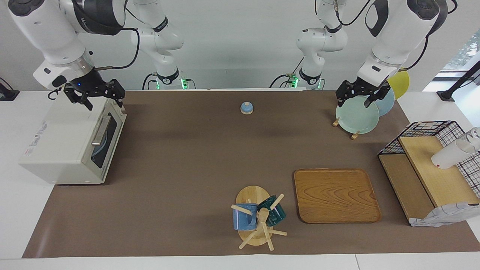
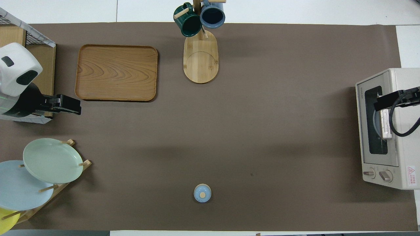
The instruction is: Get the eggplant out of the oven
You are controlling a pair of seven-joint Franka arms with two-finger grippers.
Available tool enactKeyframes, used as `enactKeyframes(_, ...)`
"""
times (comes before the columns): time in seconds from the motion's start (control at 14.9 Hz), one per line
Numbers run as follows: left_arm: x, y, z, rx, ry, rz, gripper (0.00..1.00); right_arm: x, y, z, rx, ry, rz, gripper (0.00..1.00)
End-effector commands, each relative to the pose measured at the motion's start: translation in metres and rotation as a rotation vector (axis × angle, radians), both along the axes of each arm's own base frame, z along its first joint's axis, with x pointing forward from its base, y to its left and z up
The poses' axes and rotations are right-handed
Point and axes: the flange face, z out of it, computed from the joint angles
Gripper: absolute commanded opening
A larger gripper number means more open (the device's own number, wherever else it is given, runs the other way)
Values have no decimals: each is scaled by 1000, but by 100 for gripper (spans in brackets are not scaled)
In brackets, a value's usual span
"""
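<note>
The cream-white oven [image 1: 56,146] stands at the right arm's end of the table, and its dark glass door [image 2: 372,141] with the metal bar handle [image 1: 100,131] is closed. The eggplant is hidden; only a pale blue round shape shows through the glass. My right gripper [image 1: 105,103] is open and hangs over the top front edge of the oven [image 2: 403,157], above the door, and it also shows in the overhead view [image 2: 379,104]. My left gripper [image 1: 354,102] is open and waits over the table beside the plate rack at the left arm's end [image 2: 70,105].
A rack of plates [image 1: 356,118] stands near the left gripper. A wooden tray [image 1: 335,195], a mug tree with two mugs [image 1: 258,217] and a wire shelf unit [image 1: 431,168] lie farther from the robots. A small blue lid [image 1: 246,108] sits near the robots.
</note>
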Motion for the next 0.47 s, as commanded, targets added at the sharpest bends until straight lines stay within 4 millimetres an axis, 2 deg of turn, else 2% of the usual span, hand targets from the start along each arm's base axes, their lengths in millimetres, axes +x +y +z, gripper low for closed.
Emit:
enactKeyframes(0.0, -2, 3, 7, -13, -6, 0, 100, -1, 2, 5, 17, -17, -16, 100)
enactKeyframes(0.4, -2, 3, 7, -14, -4, 0, 100, -3, 2, 7, 23, -23, -16, 100)
